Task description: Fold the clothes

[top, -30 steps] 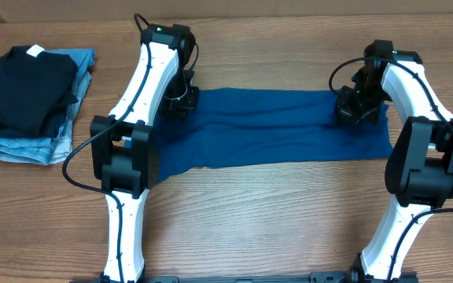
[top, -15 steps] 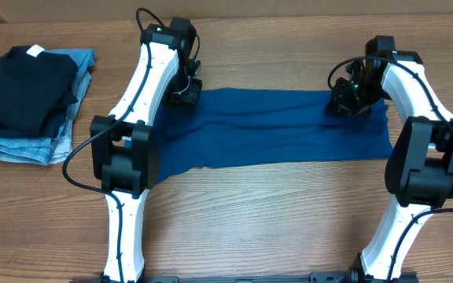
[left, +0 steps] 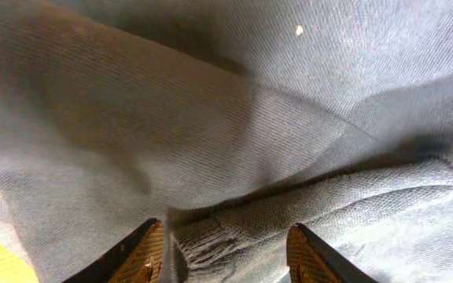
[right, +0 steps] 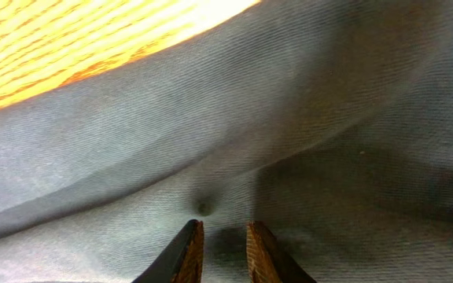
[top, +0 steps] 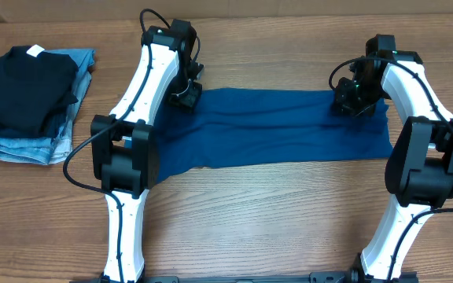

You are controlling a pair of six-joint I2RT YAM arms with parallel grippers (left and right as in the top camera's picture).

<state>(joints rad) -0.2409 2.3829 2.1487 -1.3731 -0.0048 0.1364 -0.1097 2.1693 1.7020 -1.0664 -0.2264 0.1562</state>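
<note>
Shirt [top: 274,130] first: the teal-blue cloth lies spread as a long band across the middle of the overhead frame, flat on the bench [top: 274,212], and reaches from one arm to the other. A few soft creases run along its length.

My left fingers [top: 185,96] sit over the band's upper left corner. In the left wrist view they stand well apart, with nothing pinched. A frayed hem [left: 203,248] and a low ridge of fabric lie loose in the gap between the tips, and cloth fills almost the whole frame.

My right fingers [top: 351,101] sit over the upper right corner of the band. In the right wrist view they are parted only a little — a narrow slot. I see the shirt beyond the slot rather than caught in it, so they have hold of nothing. A small dimple [right: 204,207] marks the cloth just above the tips, and a strip of bare wood shows at the upper left of that frame.

At the upper left of the overhead frame a black folded garment [top: 26,86] lies on light-blue jeans [top: 22,145], well apart from the shirt.
</note>
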